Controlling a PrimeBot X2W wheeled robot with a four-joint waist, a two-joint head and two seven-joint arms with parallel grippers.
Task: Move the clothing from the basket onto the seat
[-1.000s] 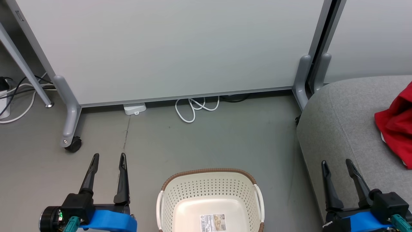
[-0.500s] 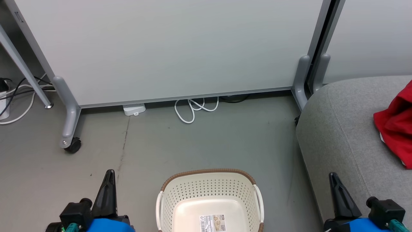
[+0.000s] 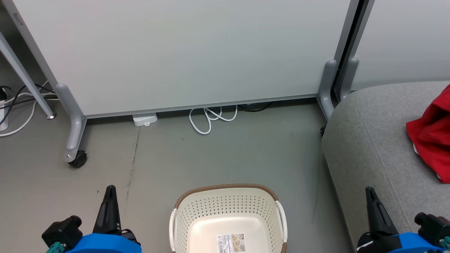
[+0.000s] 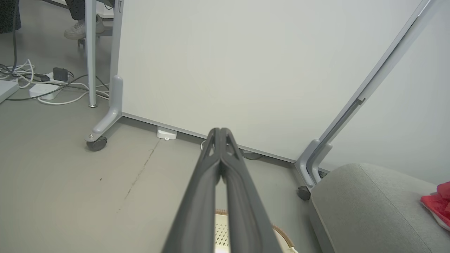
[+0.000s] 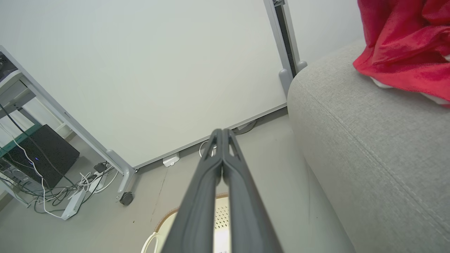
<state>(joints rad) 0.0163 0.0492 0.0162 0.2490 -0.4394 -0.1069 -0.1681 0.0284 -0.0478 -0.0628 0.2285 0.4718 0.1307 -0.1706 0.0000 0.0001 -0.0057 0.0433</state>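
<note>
The basket [image 3: 228, 202] stands on the grey floor [image 3: 211, 158] at 6 o'clock in the head view, with no clothes in it. On its inner bottom lies a label sticker [image 3: 231, 243] with a barcode along its left side and a pale picture; the print is too small to read.

The clothing [image 3: 430, 140], a bright red heap with a sliver of white at its lower edge, lies on the seat [image 3: 369, 140] at 3 o'clock, well apart from the basket. In the right wrist view the same red cloth [image 5: 400, 42] rests on the grey cushion [image 5: 369, 140] at about 1 o'clock, and no tag or lettering can be made out on it.

The left end effector [image 3: 110, 191] hangs over the floor at 7 o'clock, just beside the basket's left side, its two dark fingers pressed together with nothing between them; the left wrist view [image 4: 220, 133] shows the tips meeting. The right end effector [image 3: 370, 192] hangs at 4 o'clock by the seat's left side, likewise closed tip to tip and empty [image 5: 222, 133]. A blue band [image 3: 105, 242] wraps each wrist.

Behind, at 12 o'clock, stands a pale partition panel [image 3: 182, 52] on a grey castered foot [image 3: 78, 159], unmarked, with a coiled white cable [image 3: 207, 121] and a small white box [image 3: 145, 119] at its base.
</note>
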